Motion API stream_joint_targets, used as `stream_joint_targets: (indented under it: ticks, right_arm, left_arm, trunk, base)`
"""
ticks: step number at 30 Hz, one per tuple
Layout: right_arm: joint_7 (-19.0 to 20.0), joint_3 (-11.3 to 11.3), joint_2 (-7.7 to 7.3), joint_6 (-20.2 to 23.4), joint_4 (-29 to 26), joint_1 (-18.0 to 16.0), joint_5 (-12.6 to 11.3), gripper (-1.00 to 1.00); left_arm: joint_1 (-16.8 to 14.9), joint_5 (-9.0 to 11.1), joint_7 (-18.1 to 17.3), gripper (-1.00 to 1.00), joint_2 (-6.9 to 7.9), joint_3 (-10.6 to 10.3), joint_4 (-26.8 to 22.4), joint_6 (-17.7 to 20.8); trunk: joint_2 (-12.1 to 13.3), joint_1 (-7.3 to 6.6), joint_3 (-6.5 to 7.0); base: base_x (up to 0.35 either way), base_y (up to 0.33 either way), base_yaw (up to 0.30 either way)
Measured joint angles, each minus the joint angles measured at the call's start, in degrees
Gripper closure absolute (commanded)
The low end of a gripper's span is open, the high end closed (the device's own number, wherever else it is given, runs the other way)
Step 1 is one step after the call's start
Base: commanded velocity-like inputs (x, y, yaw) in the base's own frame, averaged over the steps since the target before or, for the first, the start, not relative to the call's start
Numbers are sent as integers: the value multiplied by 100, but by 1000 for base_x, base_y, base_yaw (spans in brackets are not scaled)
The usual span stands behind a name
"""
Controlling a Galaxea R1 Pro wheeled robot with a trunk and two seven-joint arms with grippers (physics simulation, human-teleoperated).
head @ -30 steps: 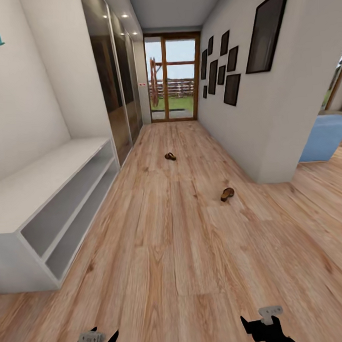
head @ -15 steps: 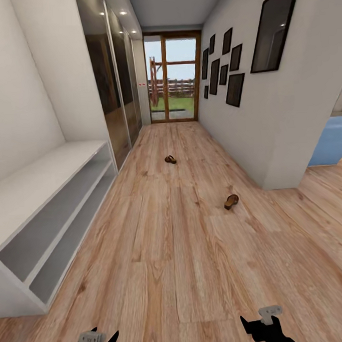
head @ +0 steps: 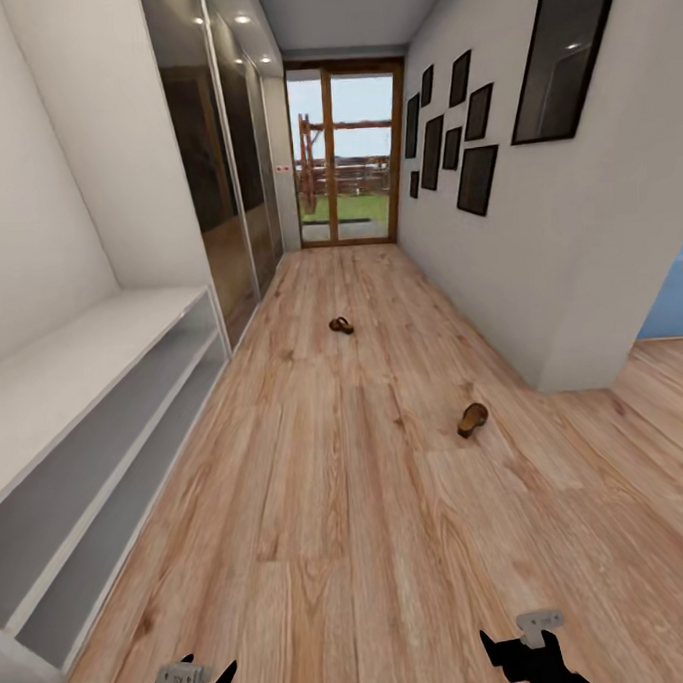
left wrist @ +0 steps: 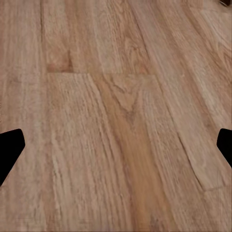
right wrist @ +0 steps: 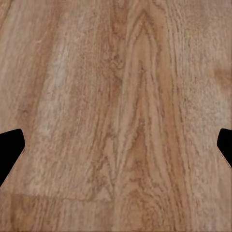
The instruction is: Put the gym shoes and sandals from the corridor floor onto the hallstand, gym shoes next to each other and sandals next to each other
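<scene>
Brown leather sandals [head: 472,419] lie well apart on the light wood-plank floor [head: 342,542], so we should approach the nearer squarely, both grippers [left wrist: 116,147] [right wrist: 116,147] spread and empty.

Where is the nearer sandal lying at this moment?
In the head view, the nearer sandal lies on the corridor floor, right of centre, close to the white wall corner.
</scene>
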Motion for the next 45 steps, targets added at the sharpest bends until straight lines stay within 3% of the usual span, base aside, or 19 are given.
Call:
stream_joint_targets:
  ticks: [19,34,45]
  right_arm:
    - [1,2,11,1,6,2,7,-100]
    - [1,1,10,1,7,1,7,-100]
    - [8,1,15,1,125,2,0,-100]
  left_arm:
    - [-1,7,-1,-100,-2,1,2,0]
    - [0,7,-1,-100,-6,1,9,0]
    - [-1,6,-1,-100,-6,-2,11,0]
  trunk:
    - [0,1,0]
    - [0,1,0]
    - [0,1,0]
  base:
    - [291,194,-186]
    - [275,224,-48]
    - [278,227,-234]
